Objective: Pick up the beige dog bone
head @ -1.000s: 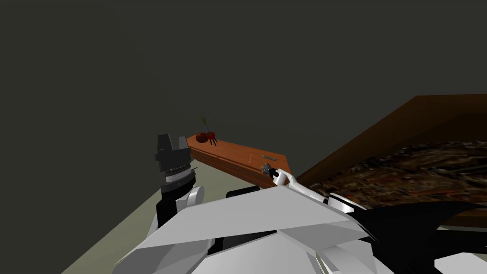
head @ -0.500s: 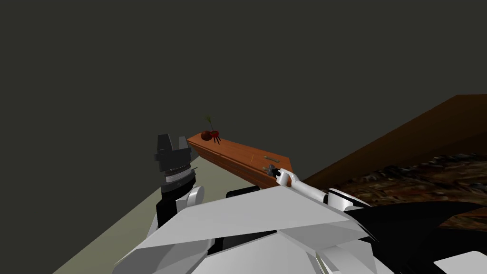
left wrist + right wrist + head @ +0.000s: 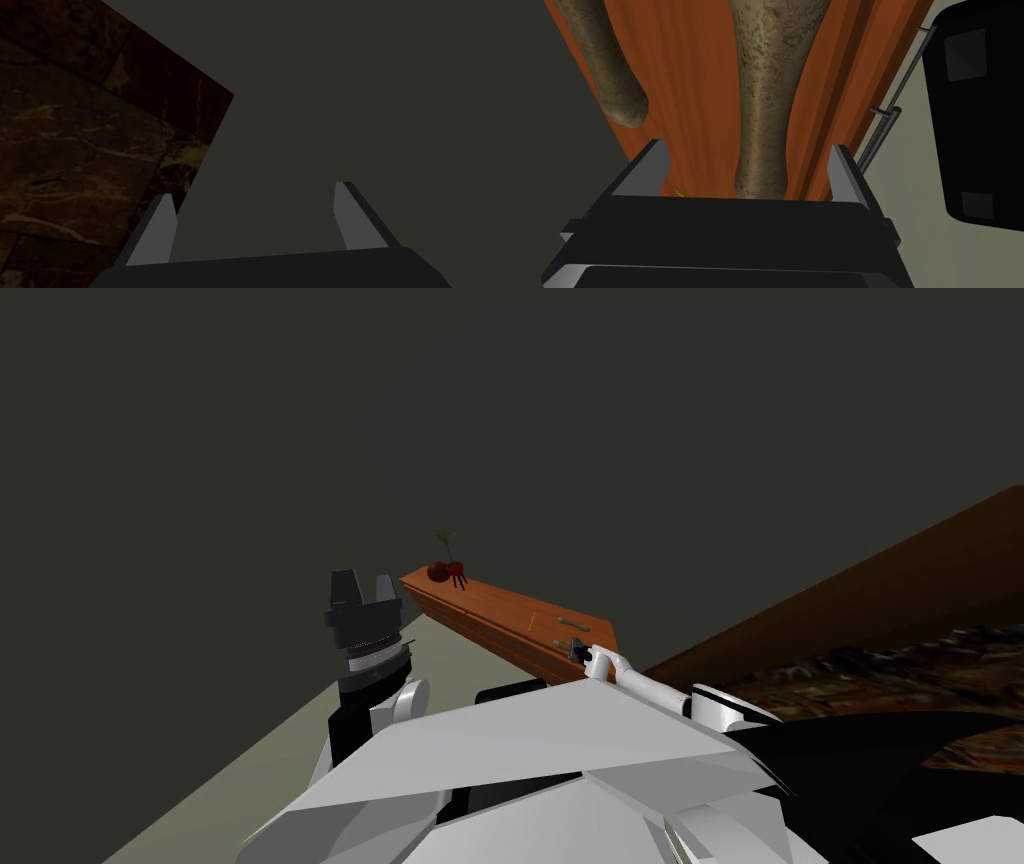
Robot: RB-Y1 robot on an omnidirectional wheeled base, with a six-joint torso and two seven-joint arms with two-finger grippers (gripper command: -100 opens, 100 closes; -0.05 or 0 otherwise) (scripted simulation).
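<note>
Two beige, mottled dog bones lie side by side on the orange-brown cabinet top [image 3: 697, 90]. One bone [image 3: 762, 90] runs straight between the fingers of my right gripper [image 3: 748, 145], its rounded end close to the gripper's body. The fingers are open and stand clear of its sides. The other bone [image 3: 607, 65] lies outside one finger. In the head view the right gripper [image 3: 577, 650] is low over the near end of the cabinet [image 3: 500, 613], with a bone [image 3: 572, 621] just beyond it. My left gripper [image 3: 362, 588] is held up to the left, open and empty [image 3: 255, 192].
A dark red pot with a thin plant [image 3: 446, 570] stands at the cabinet's far end. A grey bar handle [image 3: 892, 115] runs along the cabinet's front, with a black block [image 3: 977, 115] on the pale floor beside it. A brown bed [image 3: 880, 598] lies to the right.
My head view has turned, so the bed slid off to the right. The right gripper has crept a little further along the cabinet's near end. The left arm is unmoved.
</note>
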